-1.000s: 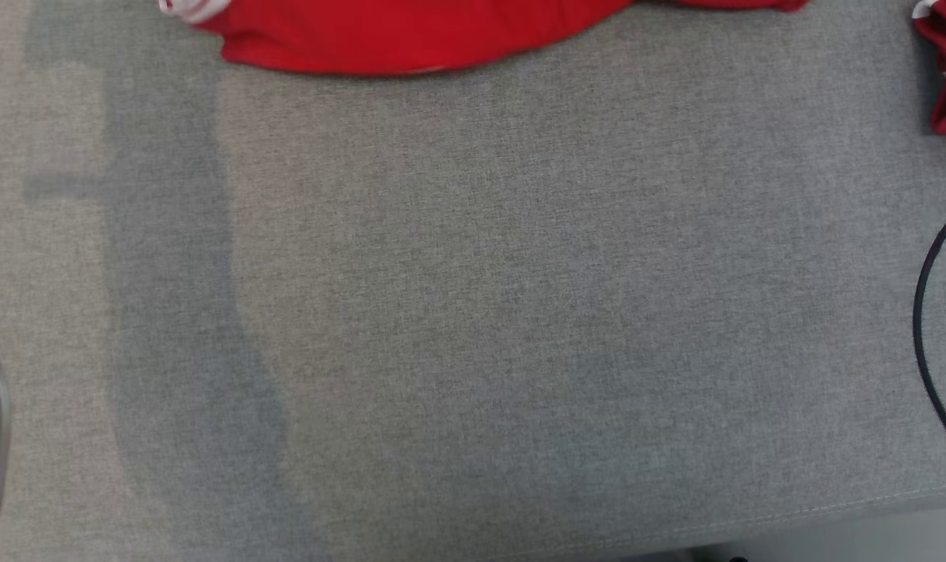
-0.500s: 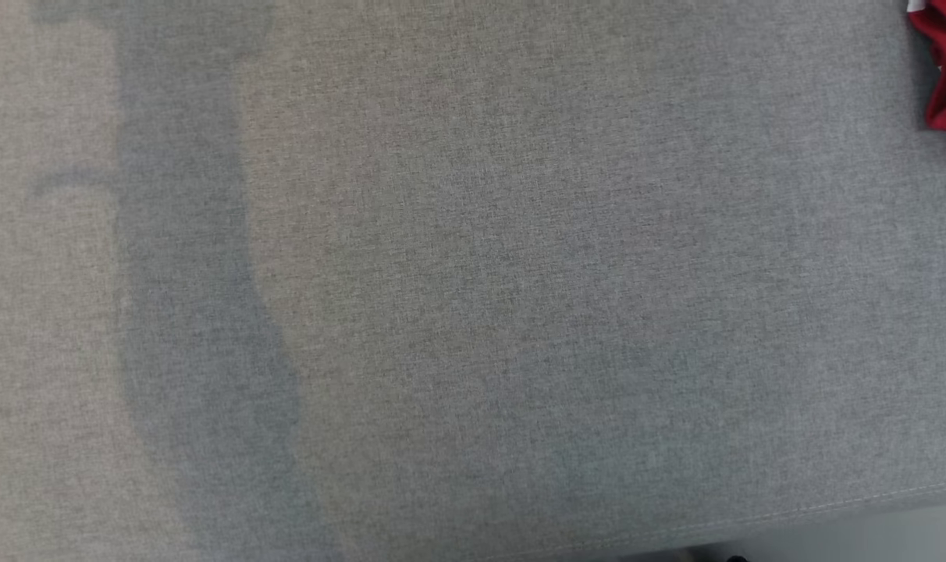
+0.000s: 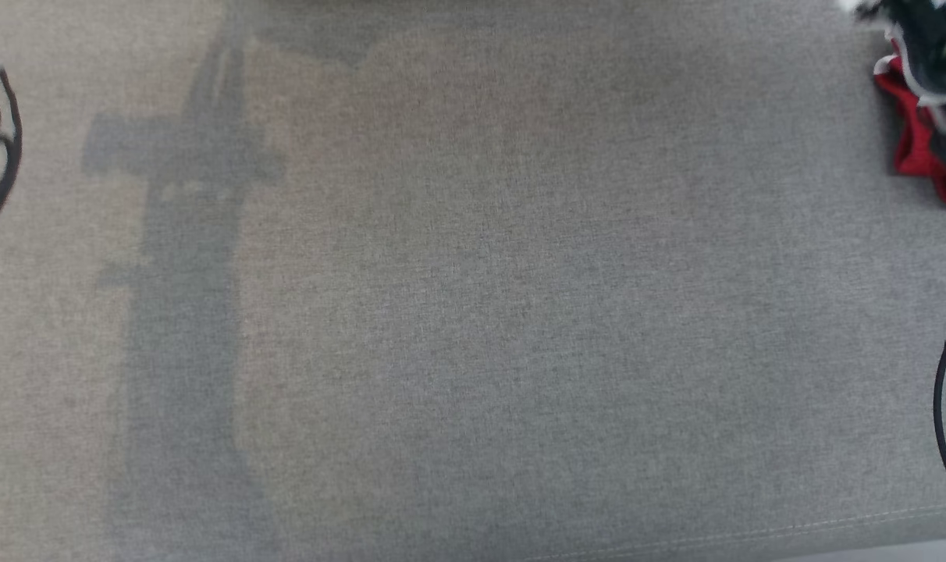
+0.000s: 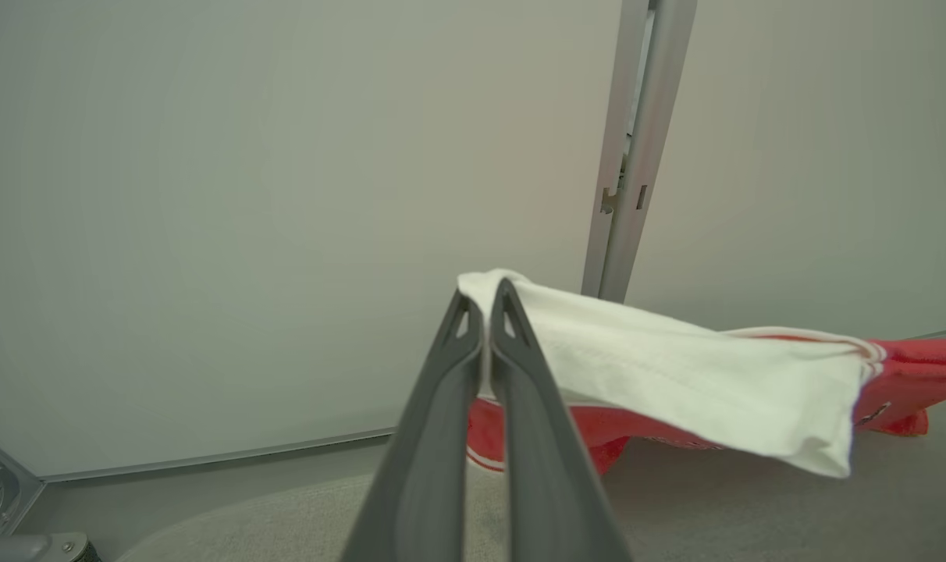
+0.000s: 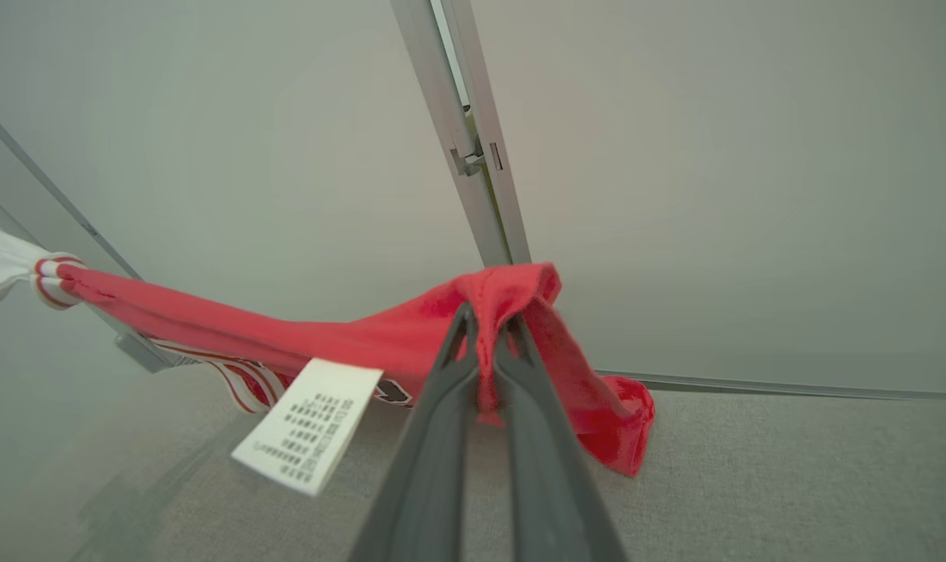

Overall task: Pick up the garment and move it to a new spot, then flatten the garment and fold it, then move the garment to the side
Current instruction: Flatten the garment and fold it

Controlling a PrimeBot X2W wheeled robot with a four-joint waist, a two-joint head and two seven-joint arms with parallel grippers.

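Note:
The garment (image 4: 676,375) is a red shirt with white sleeves and striped trim, held up and stretched between both grippers above the grey table (image 3: 473,312). My left gripper (image 4: 485,300) is shut on a white sleeve, and the red body runs off to the right. My right gripper (image 5: 485,320) is shut on a fold of the garment's (image 5: 286,328) red cloth; a white care label (image 5: 309,425) hangs from it. In the head view a bunch of another red garment (image 3: 914,148) lies on the table at the top right under a blurred dark part of my right arm (image 3: 929,47).
Pale wall panels with a metal post (image 4: 637,156) stand behind the table. Black cables loop in at the right edge (image 3: 941,406) and left edge (image 3: 5,148) of the head view. The table's front seam (image 3: 832,519) runs along the bottom.
The wide red hem seen at the top of the head view a second ago has gone out of the picture. The red bunch at the right remains. The picture itself has shifted.

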